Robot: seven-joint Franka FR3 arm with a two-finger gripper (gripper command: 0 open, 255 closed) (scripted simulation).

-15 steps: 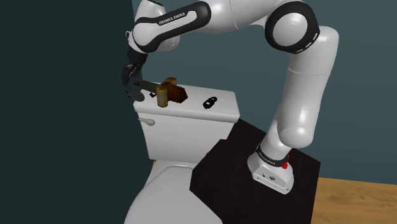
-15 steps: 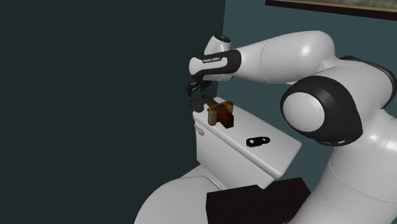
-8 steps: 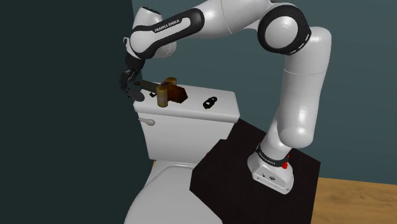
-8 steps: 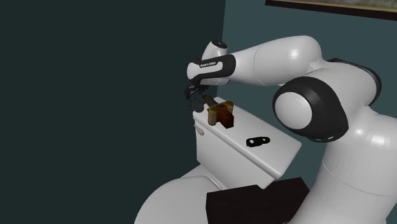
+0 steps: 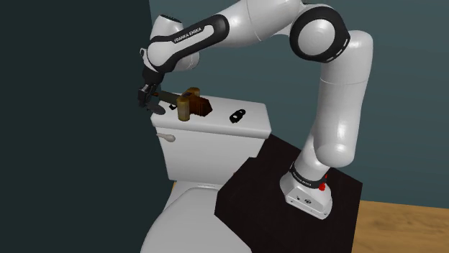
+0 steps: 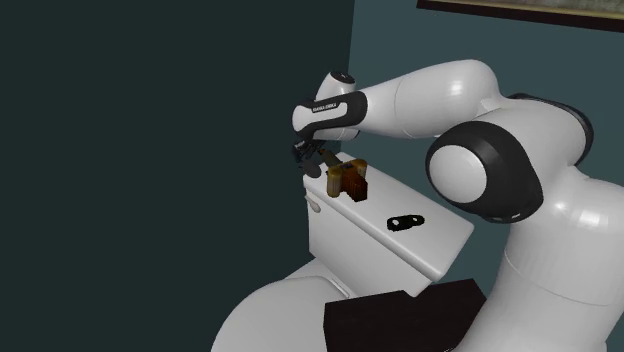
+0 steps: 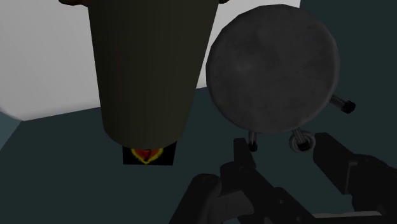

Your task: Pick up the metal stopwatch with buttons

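A white toilet tank (image 5: pixel 209 158) stands against a teal wall (image 5: pixel 403 86), with a flush lever (image 5: pixel 167 136) on its front. On the lid (image 5: pixel 216 123) sits a brown blocky object (image 5: pixel 194 104). A small black item (image 5: pixel 237 115) lies apart from it, toward the shoulder view's right. The bowl (image 5: pixel 180 219) is below, and wooden floor (image 5: pixel 406 230) lies beyond.

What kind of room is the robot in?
Most likely a bathroom. There is a white toilet tank with a flush handle on its front, and the toilet bowl sits below it. A plain teal wall stands behind.
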